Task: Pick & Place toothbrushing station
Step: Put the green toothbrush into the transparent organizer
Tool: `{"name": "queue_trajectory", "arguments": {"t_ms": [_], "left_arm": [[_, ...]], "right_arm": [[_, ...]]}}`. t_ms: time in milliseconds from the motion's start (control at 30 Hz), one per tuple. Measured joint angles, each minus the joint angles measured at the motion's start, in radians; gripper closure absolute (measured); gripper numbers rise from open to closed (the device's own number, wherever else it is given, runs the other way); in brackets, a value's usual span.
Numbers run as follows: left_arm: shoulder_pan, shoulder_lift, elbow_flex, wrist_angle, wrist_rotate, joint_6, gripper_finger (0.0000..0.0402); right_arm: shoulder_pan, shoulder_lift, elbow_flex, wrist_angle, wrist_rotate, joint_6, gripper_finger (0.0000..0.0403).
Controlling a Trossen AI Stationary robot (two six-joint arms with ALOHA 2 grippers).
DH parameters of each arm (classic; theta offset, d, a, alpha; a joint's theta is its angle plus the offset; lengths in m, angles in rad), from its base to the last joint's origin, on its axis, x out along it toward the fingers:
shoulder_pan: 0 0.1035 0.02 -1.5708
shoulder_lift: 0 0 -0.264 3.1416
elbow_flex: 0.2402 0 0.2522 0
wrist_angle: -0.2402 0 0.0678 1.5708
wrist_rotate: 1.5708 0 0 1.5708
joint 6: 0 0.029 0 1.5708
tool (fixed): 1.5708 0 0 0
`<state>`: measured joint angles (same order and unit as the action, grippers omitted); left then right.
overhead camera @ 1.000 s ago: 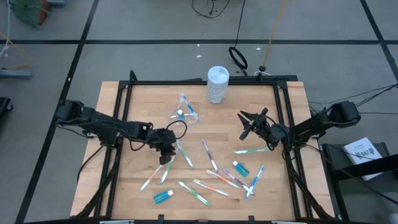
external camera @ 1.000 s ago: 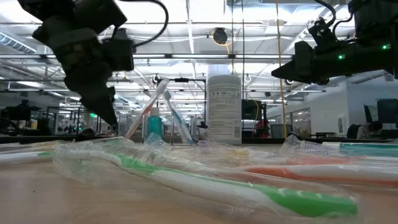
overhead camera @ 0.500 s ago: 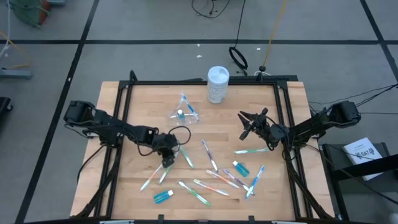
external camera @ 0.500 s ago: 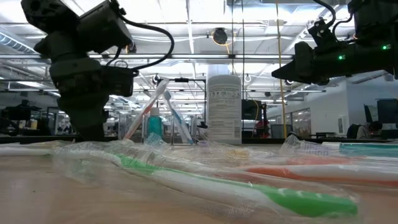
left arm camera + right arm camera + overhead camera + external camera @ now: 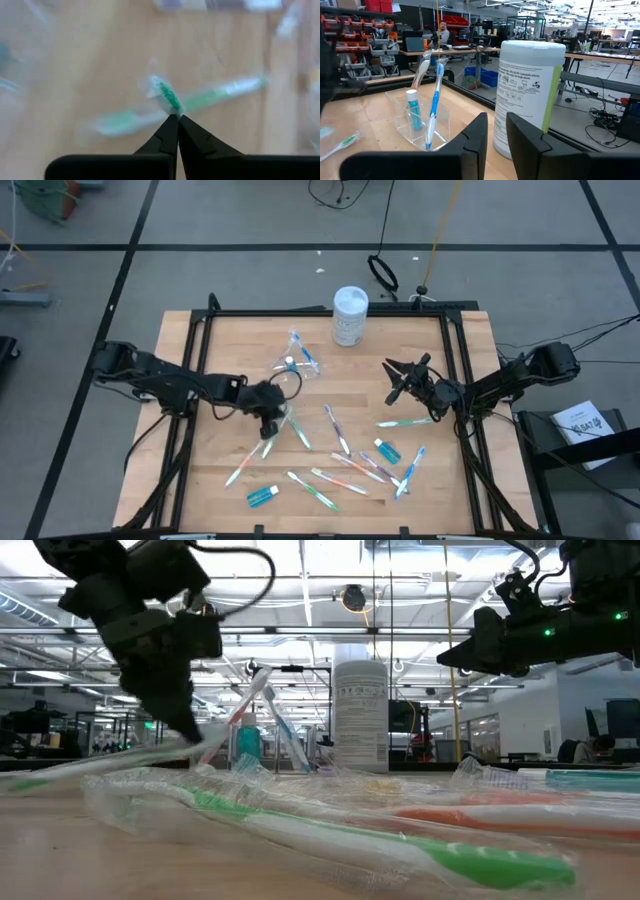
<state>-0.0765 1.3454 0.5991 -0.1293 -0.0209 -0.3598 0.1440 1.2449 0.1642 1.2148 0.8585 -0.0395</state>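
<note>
my left jaws [image 5: 176,116] are clenched on a green toothbrush [image 5: 167,96] at their tips, raised off the desk [image 5: 230,360]. right jaws [image 5: 495,125] hang released, facing the white canister. canister [image 5: 527,95] print unreadable.

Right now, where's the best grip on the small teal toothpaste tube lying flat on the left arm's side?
Likely mid-body on the small teal toothpaste tube, closing across its short width, coming straight down. It lies flat on the wooden table, long axis roughly left-right, bare wood along both long sides.
</note>
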Motion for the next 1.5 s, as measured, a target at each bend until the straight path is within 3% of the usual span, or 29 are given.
{"name": "queue_trajectory", "arguments": {"t_ms": [133, 400, 500, 667, 1133, 1400, 1500], "left_arm": [[0.019, -0.108, 0.000, 0.027, -0.206, 0.115, 0.0397], [0.021, -0.304, 0.000, 0.178, -0.831, 0.429, 0.0396], [0.023, -0.328, 0.000, 0.260, -0.950, 0.510, 0.0393], [0.054, -0.322, 0.000, 0.313, -0.938, 0.530, 0.0397], [0.184, -0.040, -0.031, 0.320, -0.919, 0.402, 0.0396], [0.183, 0.006, -0.030, 0.317, -0.714, 0.324, 0.0377], [0.183, 0.005, -0.029, 0.316, -0.700, 0.322, 0.0376]], "right_arm": [[0.000, 0.000, 0.000, 0.000, 0.000, 0.000, 0.0342], [0.000, 0.000, 0.000, -0.001, 0.000, -0.006, 0.0342], [0.000, 0.000, 0.000, -0.001, 0.000, -0.006, 0.0342], [0.000, 0.000, 0.000, -0.011, 0.000, -0.006, 0.0342], [0.000, 0.000, 0.000, -0.038, 0.000, 0.000, 0.0342], [0.000, 0.000, 0.000, -0.039, 0.000, 0.001, 0.0342], [0.000, 0.000, 0.000, -0.039, 0.000, 0.001, 0.0342]]}}
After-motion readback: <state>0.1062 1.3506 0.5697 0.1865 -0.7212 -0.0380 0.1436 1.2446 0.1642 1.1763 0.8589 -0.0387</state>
